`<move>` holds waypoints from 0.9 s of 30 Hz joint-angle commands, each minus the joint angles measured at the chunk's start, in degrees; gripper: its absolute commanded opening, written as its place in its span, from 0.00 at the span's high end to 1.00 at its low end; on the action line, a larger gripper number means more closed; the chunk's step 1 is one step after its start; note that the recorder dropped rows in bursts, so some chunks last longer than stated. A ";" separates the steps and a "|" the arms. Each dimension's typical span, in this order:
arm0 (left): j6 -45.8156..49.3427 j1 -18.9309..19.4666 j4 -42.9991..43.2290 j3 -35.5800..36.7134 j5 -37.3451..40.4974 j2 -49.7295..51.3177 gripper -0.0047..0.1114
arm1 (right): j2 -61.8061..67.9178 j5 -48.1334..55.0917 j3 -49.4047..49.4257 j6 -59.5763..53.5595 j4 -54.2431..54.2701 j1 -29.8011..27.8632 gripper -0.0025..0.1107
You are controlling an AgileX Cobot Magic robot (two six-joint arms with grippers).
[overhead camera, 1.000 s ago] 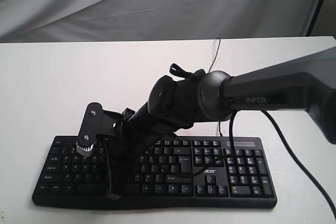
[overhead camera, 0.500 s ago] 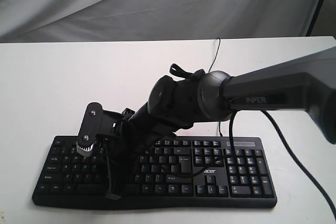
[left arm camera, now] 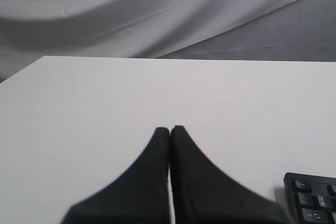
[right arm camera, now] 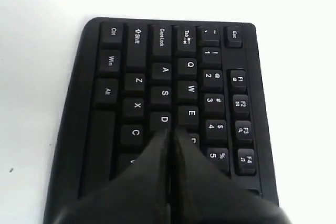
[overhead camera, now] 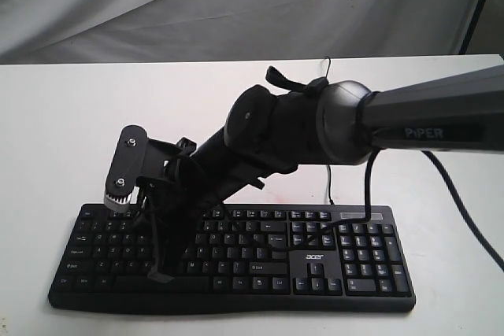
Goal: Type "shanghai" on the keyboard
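Your right gripper has both fingers pressed together, nothing between them, tips over the keys just beside D and E. Can't tell if they touch a key. In the exterior view its arm reaches in from the right, across the middle, down to the letter block at the left end of the keyboard. The keyboard lies flat near the front edge of the white table, long axis left-right. Its legends read upright to that camera, with the number pad at the right end and the acer logo beside it. The thin cable runs off toward the far side. Your left gripper is also closed and empty, over bare table, with one keyboard corner nearby.
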 commanded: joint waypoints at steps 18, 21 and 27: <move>-0.07 -0.21 -0.04 0.29 -0.36 -0.29 0.95 | -0.17 1.07 -0.27 6.32 -6.82 -1.25 0.98; -0.07 -0.21 -0.04 0.29 -0.36 -0.29 0.95 | -0.17 1.19 -0.27 6.32 -6.82 -1.23 0.98; -0.07 -0.21 -0.04 0.29 -0.36 -0.29 0.95 | -0.17 1.13 -0.27 6.77 -7.24 -1.23 0.98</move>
